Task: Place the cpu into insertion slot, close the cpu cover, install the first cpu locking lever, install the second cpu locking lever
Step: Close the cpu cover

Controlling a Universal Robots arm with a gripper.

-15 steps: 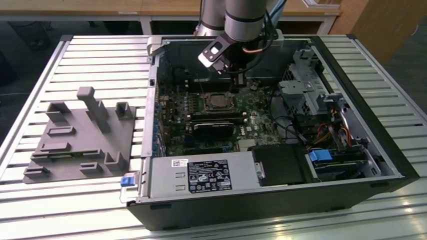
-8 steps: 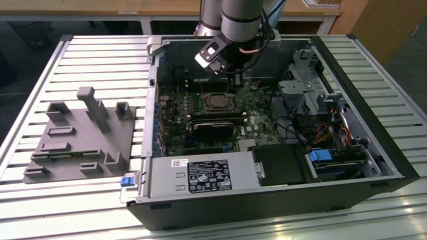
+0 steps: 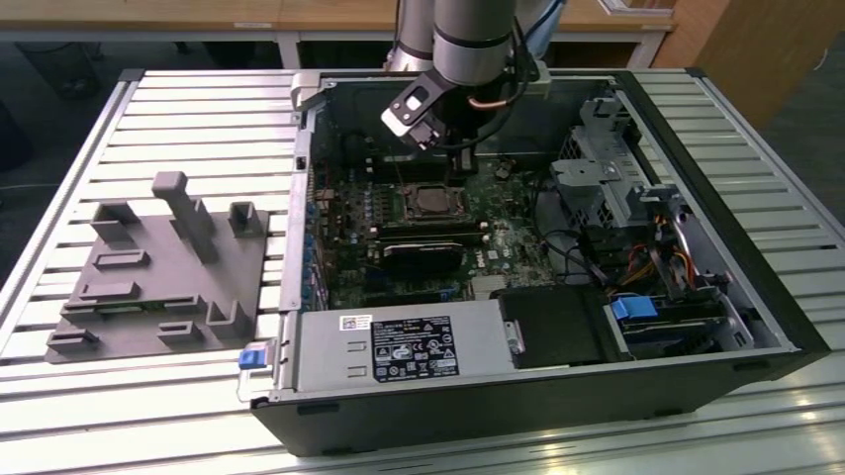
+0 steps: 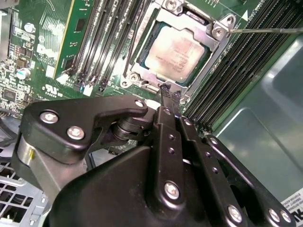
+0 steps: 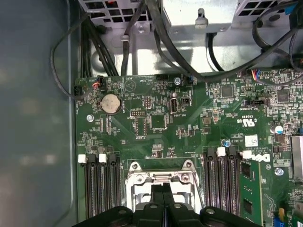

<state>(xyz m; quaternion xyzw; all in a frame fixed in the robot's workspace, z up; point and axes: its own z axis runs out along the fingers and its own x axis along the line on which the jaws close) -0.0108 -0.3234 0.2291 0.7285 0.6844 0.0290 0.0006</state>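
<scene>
Far left: a grey moulded fixture [image 3: 158,267] lies on the slatted table [image 3: 79,416], well apart from the open computer case [image 3: 739,327].
Flanks: in the first wrist view, long black memory slots [image 5: 99,184] crowd the socket on both sides, so there is little room sideways.
Cpu: the cpu [image 4: 174,49] lies flat in the insertion slot [image 3: 407,198].
Cover: the cpu cover [image 4: 189,21] lies down around the chip.
Lever: a thin wire lever [image 4: 265,30] sticks out from one socket corner, across the memory slots.
Gripper: the gripper [image 4: 169,91] has its fingers pressed together with nothing between them. Its tips are at the socket's edge; I cannot tell whether they touch.
Near side: a memory module sits just beyond the memory slots.
Right: a drive cage [image 3: 601,163] and loose cables [image 3: 654,267] fill that end of the case.
</scene>
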